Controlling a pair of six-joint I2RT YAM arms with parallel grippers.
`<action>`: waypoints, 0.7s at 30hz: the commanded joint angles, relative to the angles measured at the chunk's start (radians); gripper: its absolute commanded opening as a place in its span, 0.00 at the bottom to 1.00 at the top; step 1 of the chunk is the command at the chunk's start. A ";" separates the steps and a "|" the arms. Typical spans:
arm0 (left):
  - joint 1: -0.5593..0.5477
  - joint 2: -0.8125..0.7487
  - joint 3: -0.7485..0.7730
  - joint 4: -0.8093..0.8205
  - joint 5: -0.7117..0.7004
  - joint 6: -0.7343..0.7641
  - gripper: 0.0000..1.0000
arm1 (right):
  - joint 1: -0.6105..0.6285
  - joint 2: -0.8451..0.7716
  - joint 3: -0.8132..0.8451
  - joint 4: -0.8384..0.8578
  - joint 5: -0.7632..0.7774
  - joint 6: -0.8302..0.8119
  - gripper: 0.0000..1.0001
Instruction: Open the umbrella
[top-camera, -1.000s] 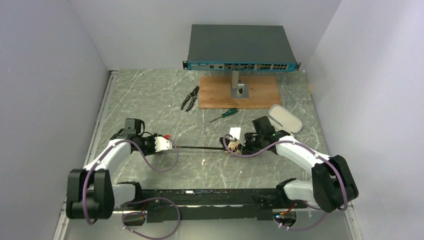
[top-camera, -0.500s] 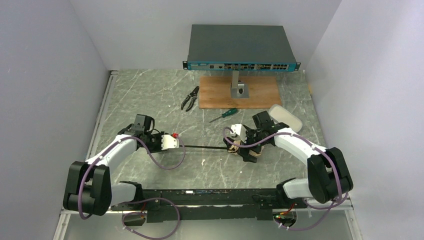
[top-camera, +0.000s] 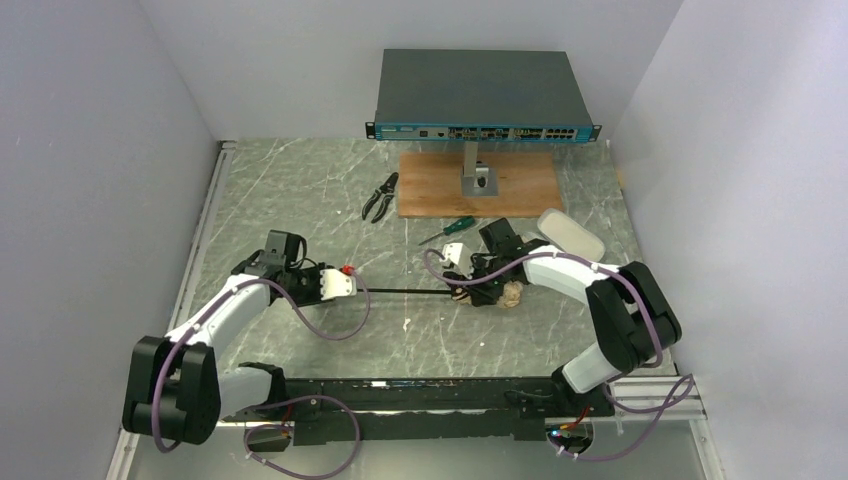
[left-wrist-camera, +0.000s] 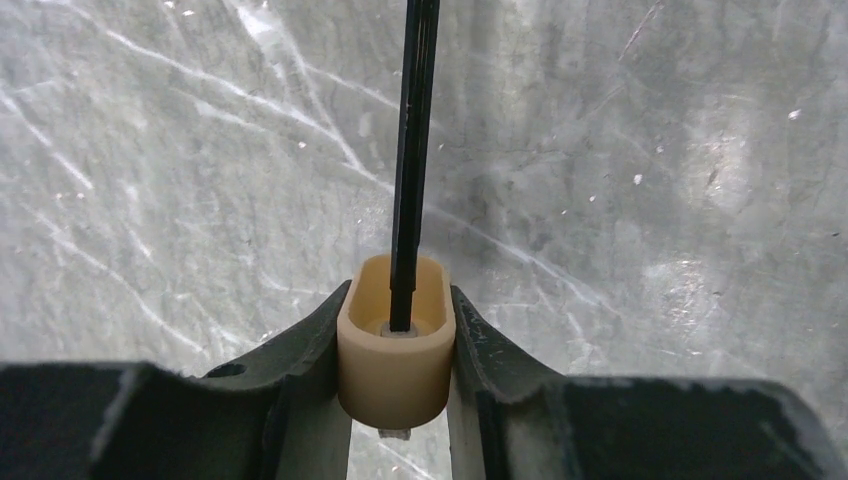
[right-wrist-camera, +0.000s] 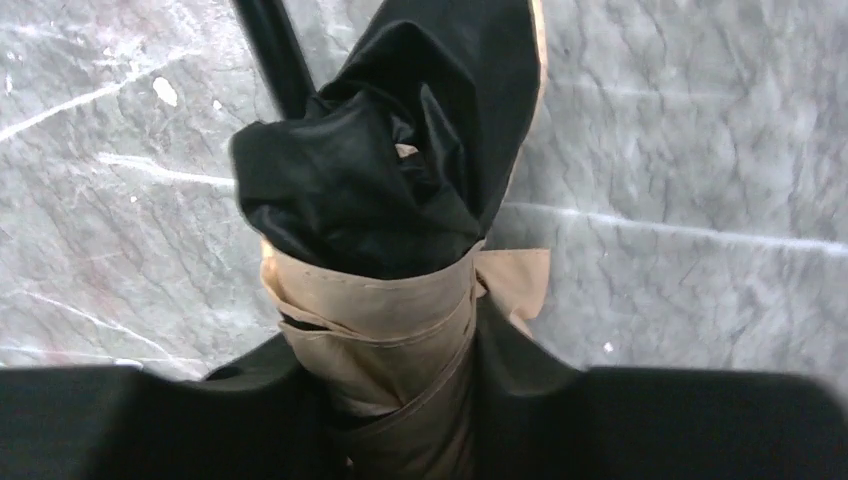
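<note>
The umbrella lies across the table with its thin black shaft (top-camera: 405, 292) drawn out between the arms. My left gripper (top-camera: 340, 284) is shut on the beige handle (left-wrist-camera: 394, 345), the shaft (left-wrist-camera: 412, 150) running straight away from it. My right gripper (top-camera: 482, 288) is shut on the folded canopy (top-camera: 503, 293). In the right wrist view the beige fabric (right-wrist-camera: 385, 325) is wrapped tight between the fingers, with bunched black lining (right-wrist-camera: 370, 190) above it. The canopy stays folded; no ribs show.
A flat beige oval sleeve (top-camera: 571, 235) lies behind the right arm. A green screwdriver (top-camera: 448, 229) and black pliers (top-camera: 380, 196) lie farther back. A wooden board (top-camera: 478, 183) carries a stand with a network switch (top-camera: 482, 96). Walls close in on both sides.
The right gripper with the canopy swung left and back, closer to the screwdriver. The left gripper with the handle shifted right, then held. The shaft between them looks shorter.
</note>
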 joint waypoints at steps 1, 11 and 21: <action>-0.020 -0.078 -0.029 0.068 0.065 -0.005 0.27 | 0.057 0.095 -0.036 0.018 -0.003 0.017 0.03; -0.169 -0.137 -0.076 0.132 -0.112 0.004 0.78 | 0.062 -0.079 0.001 -0.097 -0.051 0.015 0.00; -0.522 0.000 -0.007 0.210 -0.396 -0.173 0.63 | 0.113 -0.133 0.064 -0.149 -0.096 0.106 0.00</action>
